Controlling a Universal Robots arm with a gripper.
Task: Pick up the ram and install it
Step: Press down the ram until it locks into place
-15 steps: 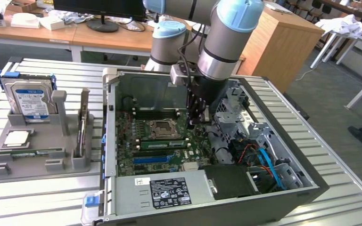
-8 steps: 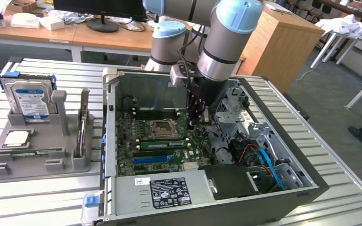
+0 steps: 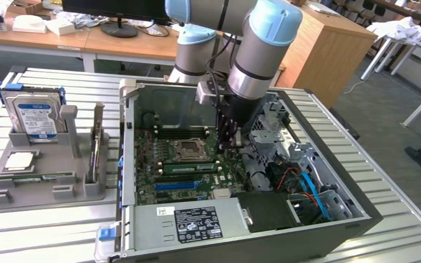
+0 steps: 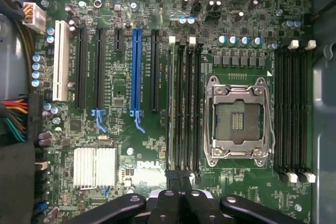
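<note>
The ram stands in a memory slot just beside the CPU socket, near the centre of the exterior view, inside the open computer case. The gripper hangs over one end of that slot bank, fingers pressed together with nothing visible between them. To seat the stick well, I judge, pressure should land squarely on its top edge, straight down, until the white latches close at both ends.

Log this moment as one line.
gripper: shut, low over motherboard | ram: in slot beside CPU socket | case: open
</note>
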